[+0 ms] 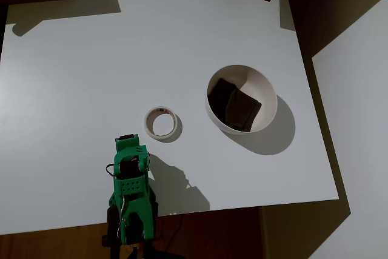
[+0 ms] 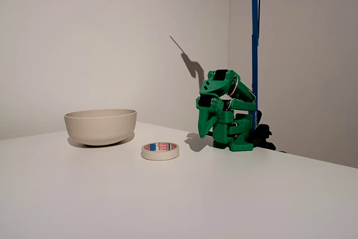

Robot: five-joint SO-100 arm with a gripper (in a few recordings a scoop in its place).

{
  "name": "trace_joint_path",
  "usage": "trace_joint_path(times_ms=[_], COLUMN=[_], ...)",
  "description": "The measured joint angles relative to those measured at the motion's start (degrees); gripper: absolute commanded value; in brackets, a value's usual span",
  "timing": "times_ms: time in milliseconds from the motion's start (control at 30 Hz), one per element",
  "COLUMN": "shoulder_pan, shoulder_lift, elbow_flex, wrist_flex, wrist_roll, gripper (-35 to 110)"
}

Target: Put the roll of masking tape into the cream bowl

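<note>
The green arm (image 2: 229, 113) sits folded tightly on itself, its links stacked close above the base at the near edge of the counter (image 1: 73, 89) in the overhead view. In the fixed view the upper link doubles back over the lower one, and the wrist bends sharply so that the end effector (image 2: 206, 130) points down at a slant, its tip hanging just above the counter surface beside the base. The fingers appear drawn together into a single tapered point (no gap shows between them from this side). Seen from overhead, the end effector (image 1: 128, 150) lies forward of the base, holding nothing, with black motor housings showing along the wrist.
</note>
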Motion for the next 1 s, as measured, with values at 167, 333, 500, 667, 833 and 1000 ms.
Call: trace_joint_path(times_ms=[167,333,500,667,833,1000], shoulder_pan=[0.0,0.0,0.0,-2.2,-0.09,-0.35], shoulder_lift=[0.0,0.0,0.0,0.0,0.0,0.0], elbow_flex=[0.0,0.0,0.0,0.0,0.0,0.0], wrist_flex=[0.0,0.0,0.0,0.26,0.7,0.7], wrist_roll=[0.0,0.0,0.0,-1.76,-0.7,-0.53], gripper=[-8,-8,-8,-8,-5,-6])
